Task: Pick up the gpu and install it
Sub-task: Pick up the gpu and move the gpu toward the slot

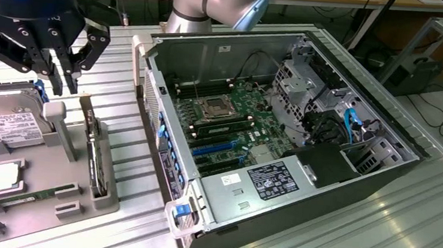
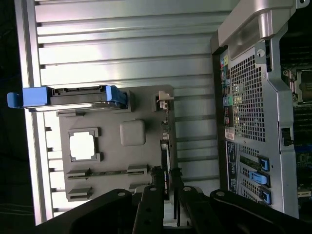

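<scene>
The gpu (image 1: 95, 149) stands on edge in a slot of the grey parts tray (image 1: 41, 168), at the exterior view's left. It shows as a thin dark card. My gripper (image 1: 64, 89) hangs well above the card's middle, not touching it. In the wrist view the gpu (image 2: 165, 156) runs edge-on toward my gripper (image 2: 169, 195). The dark fingers (image 2: 150, 207) stand a narrow gap apart with nothing held between them. The open computer case (image 1: 211, 57) lies to the tray's right, its motherboard (image 1: 230, 119) and blue card slots (image 1: 215, 149) exposed.
On the tray lie a hard drive (image 1: 9, 120) with blue rails, a square processor (image 1: 0, 178) and a narrow memory stick (image 1: 27, 197). A tall grey post (image 1: 60, 128) rises beside the gpu. The case's rear wall (image 2: 248, 97) stands close to the tray. Ribbed metal table all around.
</scene>
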Tool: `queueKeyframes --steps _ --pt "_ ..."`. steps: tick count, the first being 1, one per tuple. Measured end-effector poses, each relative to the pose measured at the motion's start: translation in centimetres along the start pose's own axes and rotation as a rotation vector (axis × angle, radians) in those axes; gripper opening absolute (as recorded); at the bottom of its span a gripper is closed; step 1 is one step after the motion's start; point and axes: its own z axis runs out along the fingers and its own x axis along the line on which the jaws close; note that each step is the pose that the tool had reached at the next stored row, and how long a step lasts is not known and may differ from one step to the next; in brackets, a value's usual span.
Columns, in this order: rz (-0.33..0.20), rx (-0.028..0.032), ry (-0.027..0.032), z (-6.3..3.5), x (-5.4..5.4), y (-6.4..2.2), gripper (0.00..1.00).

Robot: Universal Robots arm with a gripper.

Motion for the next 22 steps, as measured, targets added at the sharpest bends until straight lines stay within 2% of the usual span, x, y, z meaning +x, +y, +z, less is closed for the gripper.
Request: queueKeyframes --steps 3,4,7,9,10,11,12,17,22 --pt "0.000 0.0000 0.0000 0.00 0.0 0.00 0.36" --pt "0.000 0.0000 0.0000 0.00 0.0 0.00 0.36" --pt "0.000 0.0000 0.0000 0.00 0.0 0.00 0.54" --pt "-0.003 -0.0003 0.0000 0.12 0.0 -0.01 0.54" --pt "-0.006 -0.0003 0.0004 0.28 0.0 -0.02 0.60" --pt "-0.010 -0.0003 0.0012 0.45 0.0 -0.02 0.60" --pt "-0.013 -0.0001 0.0017 0.57 0.0 -0.03 0.66" --pt "-0.024 0.0001 0.0024 1.54 0.0 -0.27 0.66" --pt "-0.025 0.0016 0.0024 1.80 0.0 -0.29 0.66"
